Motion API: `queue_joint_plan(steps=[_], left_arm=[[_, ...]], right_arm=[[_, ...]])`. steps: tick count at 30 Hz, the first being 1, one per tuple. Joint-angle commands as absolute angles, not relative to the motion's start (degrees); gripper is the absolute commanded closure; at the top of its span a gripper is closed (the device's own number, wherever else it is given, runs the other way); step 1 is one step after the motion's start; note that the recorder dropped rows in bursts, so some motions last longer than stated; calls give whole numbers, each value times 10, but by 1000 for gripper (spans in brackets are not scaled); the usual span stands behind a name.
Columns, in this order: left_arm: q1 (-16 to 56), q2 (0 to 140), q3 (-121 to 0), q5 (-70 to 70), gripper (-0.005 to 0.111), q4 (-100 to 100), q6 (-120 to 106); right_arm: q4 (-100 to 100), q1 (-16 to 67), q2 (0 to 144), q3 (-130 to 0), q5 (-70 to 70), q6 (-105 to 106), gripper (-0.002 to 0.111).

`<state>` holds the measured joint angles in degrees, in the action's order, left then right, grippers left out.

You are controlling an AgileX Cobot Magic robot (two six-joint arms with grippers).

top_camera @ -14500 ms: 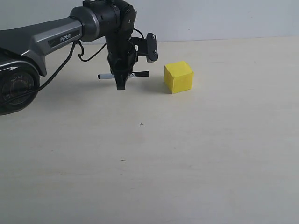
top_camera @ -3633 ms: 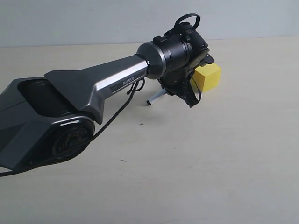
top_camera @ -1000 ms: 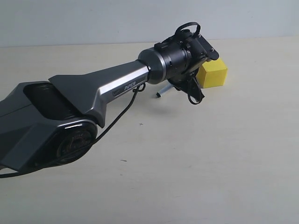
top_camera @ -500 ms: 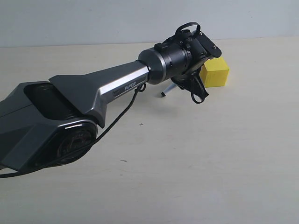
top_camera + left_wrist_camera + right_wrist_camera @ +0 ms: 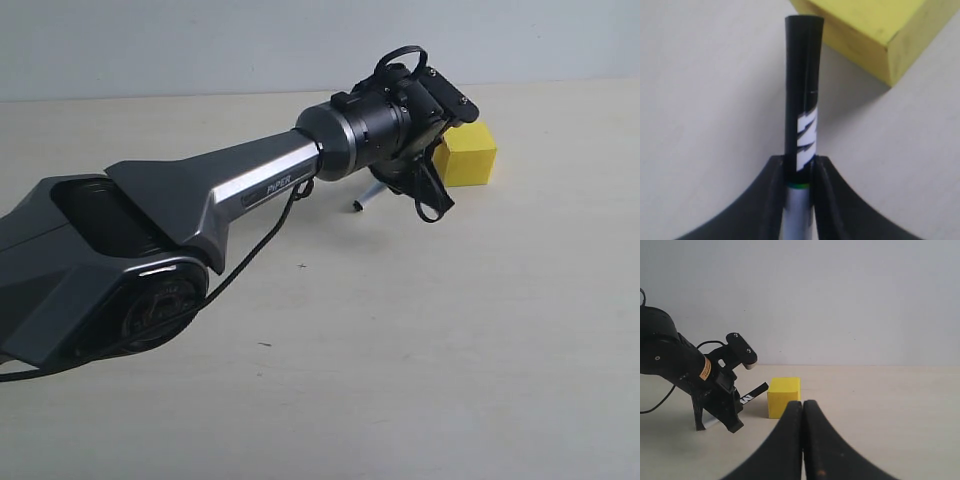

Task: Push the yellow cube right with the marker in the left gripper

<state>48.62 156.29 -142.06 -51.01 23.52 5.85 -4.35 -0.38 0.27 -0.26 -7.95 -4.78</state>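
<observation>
Yellow cube (image 5: pixel 470 165) on the pale worktop (image 5: pixel 400 350), at about 2 o'clock from the worktop's centre in the exterior view. It lies just past the wrist of the PiPER arm (image 5: pixel 250 185). The left jaws are clamped on the marker (image 5: pixel 802 100) across its barrel, with the black cap projecting ahead. In the right wrist view the cap tip meets, or lies just beside, the cube's 9 o'clock face, fairly high on it; actual contact cannot be confirmed. The right jaws are pressed together, empty, and well apart from the cube.

Step in hand: the push toward 3 o'clock. It is probably best done with the cap tip lowered toward the middle of that face, so the cube slides rather than tips or turns. The stroke should be slow, straight and level, with a firm grip so the marker does not pivot.
</observation>
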Motion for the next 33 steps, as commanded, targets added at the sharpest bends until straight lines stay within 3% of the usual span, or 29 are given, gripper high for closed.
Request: queue_joint_plan(steps=[1, 16, 21, 27, 29, 33], left_arm=[[486, 1537, -1421, -535, 107, 239, 64], [487, 1422, -1387, -678, 107, 192, 124], [493, 1311, -1195, -582, 107, 199, 192], [475, 1111, -791, -259, 107, 205, 365], [458, 1092, -736, -210, 107, 204, 427], [450, 1095, -713, -269, 107, 201, 423]], right_arm=[[-44, -3, 0, 0, -77, -48, 108], [-44, -3, 0, 0, -77, -48, 108], [-44, -3, 0, 0, -77, -48, 108], [-44, -3, 0, 0, -77, -48, 108], [-44, -3, 0, 0, -77, -48, 108], [-44, -3, 0, 0, -77, -48, 108]])
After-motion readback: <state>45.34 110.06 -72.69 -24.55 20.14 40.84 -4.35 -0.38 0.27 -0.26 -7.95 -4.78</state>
